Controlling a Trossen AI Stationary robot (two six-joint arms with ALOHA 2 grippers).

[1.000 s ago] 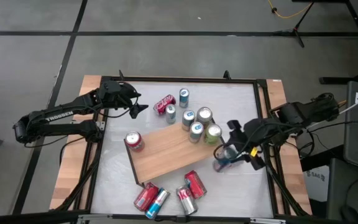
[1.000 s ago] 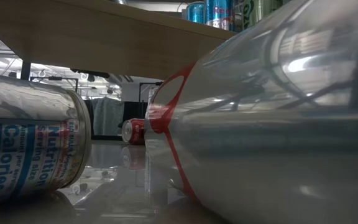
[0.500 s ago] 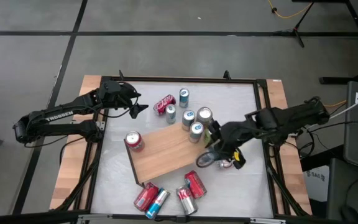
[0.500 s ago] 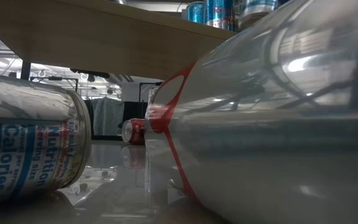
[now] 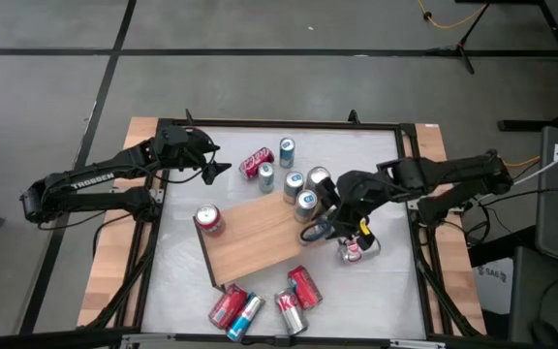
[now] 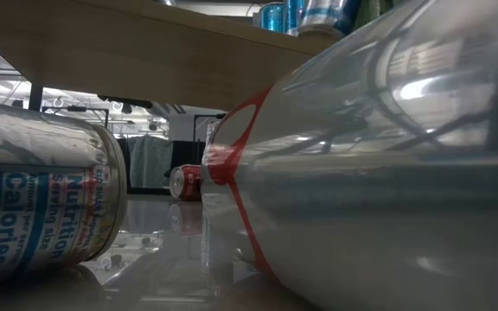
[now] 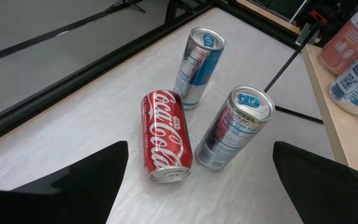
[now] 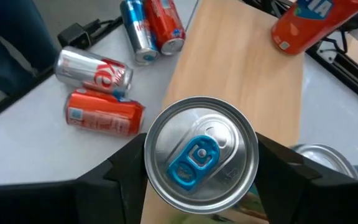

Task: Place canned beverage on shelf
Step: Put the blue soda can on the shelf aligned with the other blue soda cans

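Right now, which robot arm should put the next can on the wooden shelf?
The right one. Its pincer already grips a can above the shelf. The left pincer waits open, off at the table's far-left side.

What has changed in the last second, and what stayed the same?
The right gripper, shut on a can, carried it from the table's right side over the shelf beside the standing cans. The left gripper stayed open near the red can; the other cans did not move.
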